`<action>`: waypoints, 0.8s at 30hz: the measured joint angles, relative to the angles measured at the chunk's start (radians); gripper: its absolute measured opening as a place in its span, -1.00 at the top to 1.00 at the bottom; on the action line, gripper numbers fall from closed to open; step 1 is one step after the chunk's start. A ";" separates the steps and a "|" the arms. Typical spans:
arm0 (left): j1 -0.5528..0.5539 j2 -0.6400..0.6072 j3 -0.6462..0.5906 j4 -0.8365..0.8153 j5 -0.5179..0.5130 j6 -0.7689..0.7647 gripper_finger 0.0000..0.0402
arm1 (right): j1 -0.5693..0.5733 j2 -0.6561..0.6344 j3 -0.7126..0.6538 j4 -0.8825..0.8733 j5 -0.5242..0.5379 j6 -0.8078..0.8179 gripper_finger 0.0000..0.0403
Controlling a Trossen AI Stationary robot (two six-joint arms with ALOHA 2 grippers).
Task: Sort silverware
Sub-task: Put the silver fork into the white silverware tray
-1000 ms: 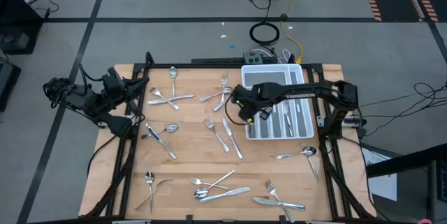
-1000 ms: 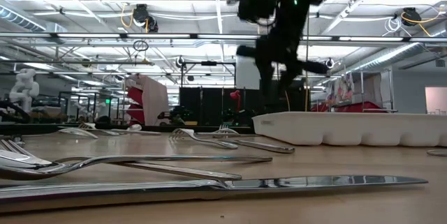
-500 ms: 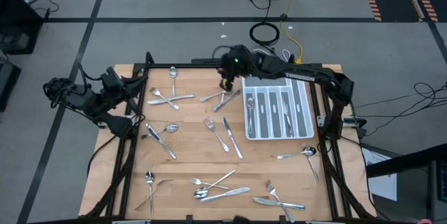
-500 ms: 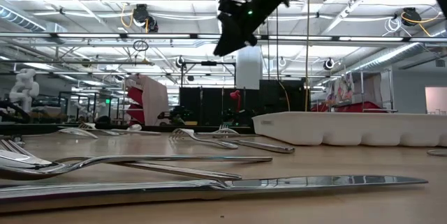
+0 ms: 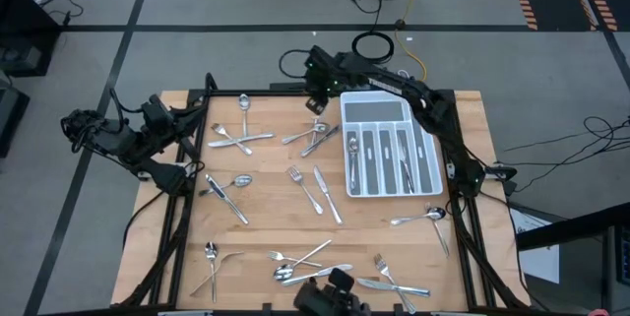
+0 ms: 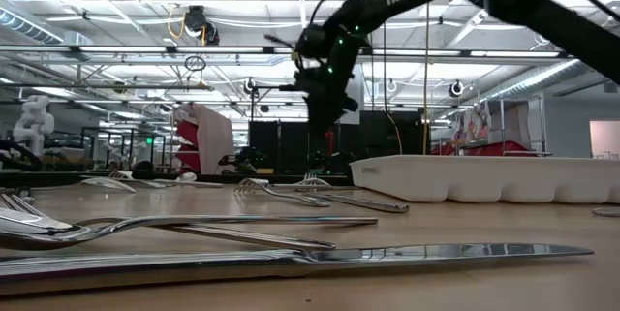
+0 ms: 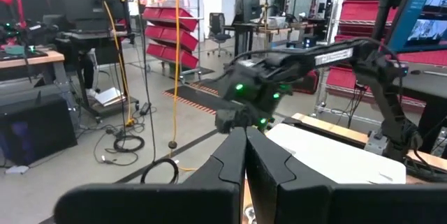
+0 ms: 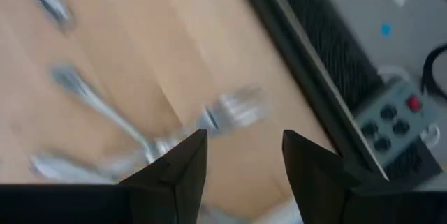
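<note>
Right gripper (image 8: 241,155): parted fingers, nothing held, above shiny silver metal fork (image 8: 227,114) near desk's far edge.
Risk: fingers skidding off flat tines.

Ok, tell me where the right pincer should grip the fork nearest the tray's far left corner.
Probably mid-handle on the shiny silver metal fork, coming straight down. It lies flat, tines toward the table's far edge, and the handle's other end meets more cutlery. The open right pincer hovers above it.

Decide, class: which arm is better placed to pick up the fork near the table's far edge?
The right. Its open end effector hovers directly over that fork, beside the white tray. The left end effector is shut at the table's left edge.
</note>
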 joint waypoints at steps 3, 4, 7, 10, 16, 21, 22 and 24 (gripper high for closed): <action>0.000 0.000 0.000 -0.001 0.000 0.001 0.92 | -0.010 0.051 0.066 -0.101 -0.013 -0.113 0.11; 0.000 0.000 0.000 -0.002 0.000 0.001 0.92 | -0.013 0.060 0.076 -0.112 -0.022 -0.141 0.11; 0.000 0.000 0.000 -0.002 0.000 0.001 0.92 | -0.018 0.070 0.084 -0.121 -0.099 -0.208 0.11; 0.000 0.000 0.000 -0.003 0.000 0.000 0.92 | -0.025 0.070 0.084 -0.122 -0.120 -0.281 0.11; 0.000 0.000 0.000 -0.003 0.000 0.000 0.92 | -0.041 0.070 0.084 -0.107 -0.135 -0.377 0.12; 0.000 0.000 0.000 -0.005 0.000 0.001 0.92 | -0.054 0.070 0.084 -0.059 -0.135 -0.413 0.12; 0.000 0.000 0.000 -0.007 -0.002 0.001 0.92 | -0.054 0.070 0.084 -0.049 -0.135 -0.418 0.12; 0.000 0.000 0.000 -0.007 -0.019 0.001 0.92 | -0.056 0.081 0.087 -0.021 -0.137 -0.423 0.12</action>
